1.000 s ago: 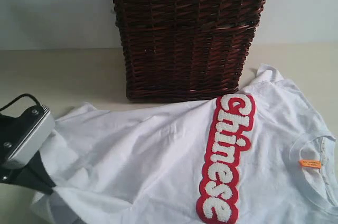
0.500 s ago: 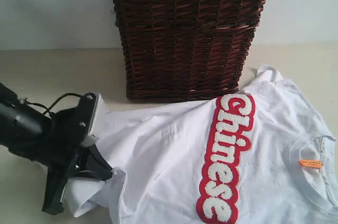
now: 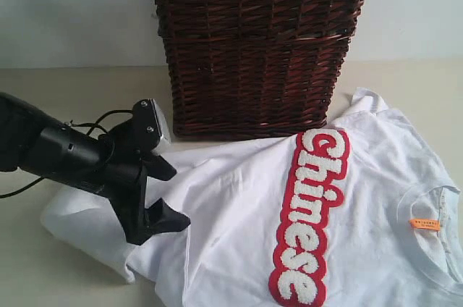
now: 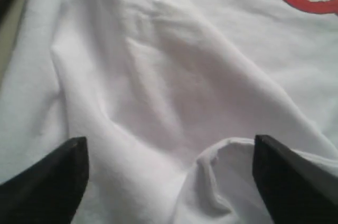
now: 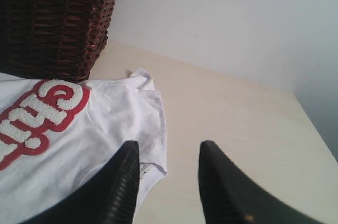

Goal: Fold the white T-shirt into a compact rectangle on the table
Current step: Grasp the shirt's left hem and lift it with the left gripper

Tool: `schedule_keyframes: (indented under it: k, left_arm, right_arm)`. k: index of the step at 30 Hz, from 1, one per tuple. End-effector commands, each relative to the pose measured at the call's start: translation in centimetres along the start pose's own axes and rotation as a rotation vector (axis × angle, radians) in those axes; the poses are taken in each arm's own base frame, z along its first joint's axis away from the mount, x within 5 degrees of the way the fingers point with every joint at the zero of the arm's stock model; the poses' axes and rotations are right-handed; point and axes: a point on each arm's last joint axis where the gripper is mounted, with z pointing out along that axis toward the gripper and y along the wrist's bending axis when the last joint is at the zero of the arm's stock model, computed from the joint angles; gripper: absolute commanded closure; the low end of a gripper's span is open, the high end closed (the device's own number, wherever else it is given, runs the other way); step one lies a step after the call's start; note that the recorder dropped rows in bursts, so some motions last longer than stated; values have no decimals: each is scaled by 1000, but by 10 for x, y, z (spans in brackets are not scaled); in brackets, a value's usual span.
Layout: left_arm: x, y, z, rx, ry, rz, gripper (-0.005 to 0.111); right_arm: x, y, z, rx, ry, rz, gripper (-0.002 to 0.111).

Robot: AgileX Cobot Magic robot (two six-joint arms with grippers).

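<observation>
The white T-shirt (image 3: 239,198) lies spread on the table (image 3: 87,97), its red-edged letters (image 3: 311,213) facing up and the orange neck tag (image 3: 425,224) at the right. Its left end is folded over toward the middle. My left gripper (image 3: 168,192) hovers over that folded end, open wide. In the left wrist view the left gripper (image 4: 169,138) holds nothing; a loose cloth edge (image 4: 227,152) lies between its fingers. My right gripper (image 5: 168,147) is open over bare table (image 5: 237,129) beside a sleeve of the T-shirt (image 5: 142,102). It is out of the exterior view.
A dark brown wicker basket (image 3: 253,46) with a lace rim stands behind the shirt, close to its back edge, and shows too as the basket (image 5: 53,18) in the right wrist view. A pale wall rises behind the table.
The left gripper carried the shirt's left end down and to the right over the shirt, then opened and let it go. The shirt's right half has not moved.
</observation>
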Motion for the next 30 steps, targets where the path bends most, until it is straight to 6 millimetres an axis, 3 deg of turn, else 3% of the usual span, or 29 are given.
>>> schedule_keyframes:
  k: [1, 8, 13, 21, 26, 30]
  left_arm:
    - [-5, 1, -4, -19, -11, 5, 18]
    - [-19, 4, -45, -176, 29, -15, 20]
    - [-9, -27, -73, -36, 96, -282, 20]
    - [15, -54, -76, 25, 190, -452, 28]
    - [17, -51, -74, -26, 164, -462, 49]
    - [14, -51, -73, -19, 129, -440, 50]
  right_arm:
    - [0, 0, 0, 2, -8, 3, 72]
    - [0, 0, 0, 2, -8, 3, 72]
    - [0, 0, 0, 2, -8, 3, 72]
    - [0, 0, 0, 2, -8, 3, 72]
    - [0, 0, 0, 2, -8, 3, 72]
    - [0, 0, 0, 2, -8, 3, 72]
